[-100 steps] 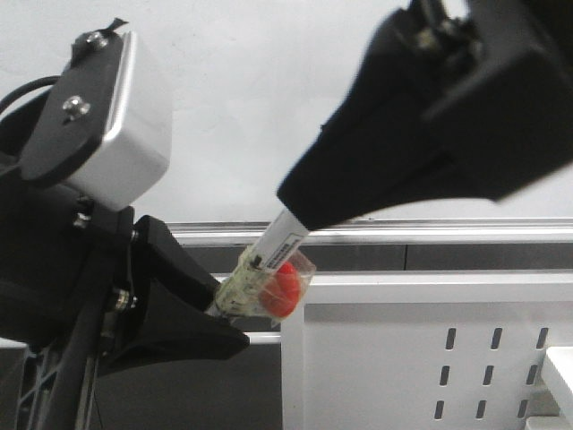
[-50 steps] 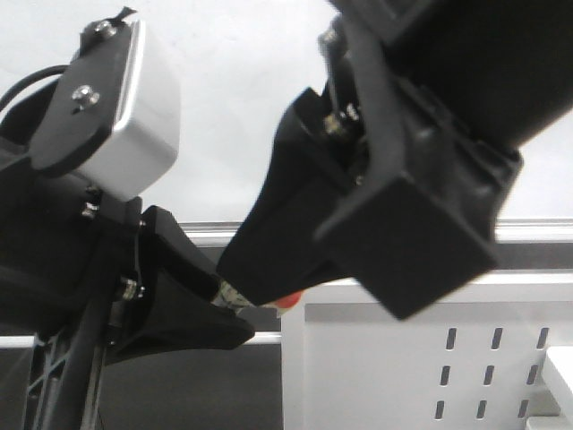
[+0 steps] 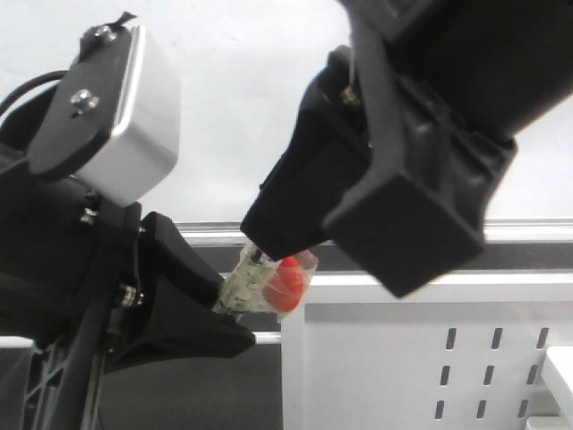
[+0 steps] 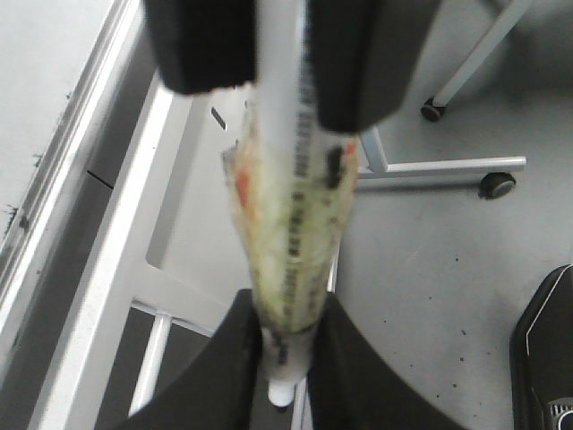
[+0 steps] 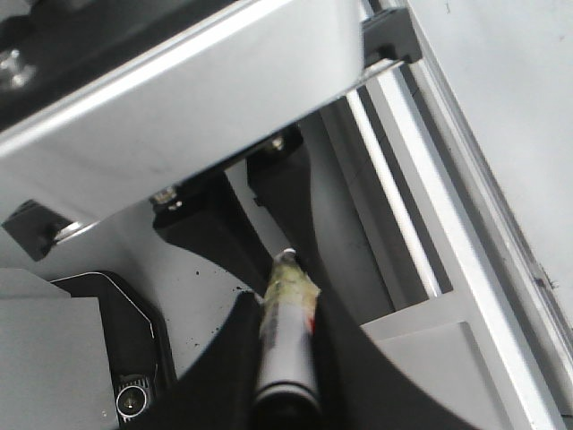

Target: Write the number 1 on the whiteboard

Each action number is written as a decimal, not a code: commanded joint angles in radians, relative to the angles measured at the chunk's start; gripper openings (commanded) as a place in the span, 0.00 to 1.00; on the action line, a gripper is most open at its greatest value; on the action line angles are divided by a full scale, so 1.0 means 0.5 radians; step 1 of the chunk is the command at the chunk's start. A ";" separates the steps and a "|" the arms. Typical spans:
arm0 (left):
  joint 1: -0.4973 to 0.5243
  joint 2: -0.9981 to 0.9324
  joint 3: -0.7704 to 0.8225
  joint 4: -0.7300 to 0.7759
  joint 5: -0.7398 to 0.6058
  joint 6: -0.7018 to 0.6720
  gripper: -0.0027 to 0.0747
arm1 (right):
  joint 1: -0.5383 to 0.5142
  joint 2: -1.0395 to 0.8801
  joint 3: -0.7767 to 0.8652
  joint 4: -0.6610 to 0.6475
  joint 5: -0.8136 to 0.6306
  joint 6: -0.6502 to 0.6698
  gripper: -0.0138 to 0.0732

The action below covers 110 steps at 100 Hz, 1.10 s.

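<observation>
A white marker pen (image 3: 260, 278), wrapped in yellowish tape with a red patch, hangs slanted between both grippers in front of the whiteboard (image 3: 233, 107). My left gripper (image 3: 222, 309) is shut on the pen's lower end; in the left wrist view the pen (image 4: 291, 233) runs up from that gripper (image 4: 285, 358) into the right fingers (image 4: 358, 63). My right gripper (image 3: 269, 235) is shut on the upper barrel, and in the right wrist view it (image 5: 285, 349) clamps the pen (image 5: 286, 322). The number 1 is out of view.
The metal ledge rail (image 3: 206, 235) runs along the whiteboard's lower edge. A white perforated panel (image 3: 430, 358) stands at the lower right. The left arm's silver camera housing (image 3: 134, 116) sits close to the right arm. Caster wheels (image 4: 495, 184) rest on the speckled floor.
The right gripper turned and slid down the pen, hiding the white barrel it showed a second ago. It has since lifted slightly, uncovering the taped part. The left gripper stayed put.
</observation>
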 commanded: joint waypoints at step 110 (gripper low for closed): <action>0.000 -1.602 0.582 -1.960 -0.609 -0.019 0.01 | -0.549 -0.715 0.059 0.112 -0.168 0.016 0.08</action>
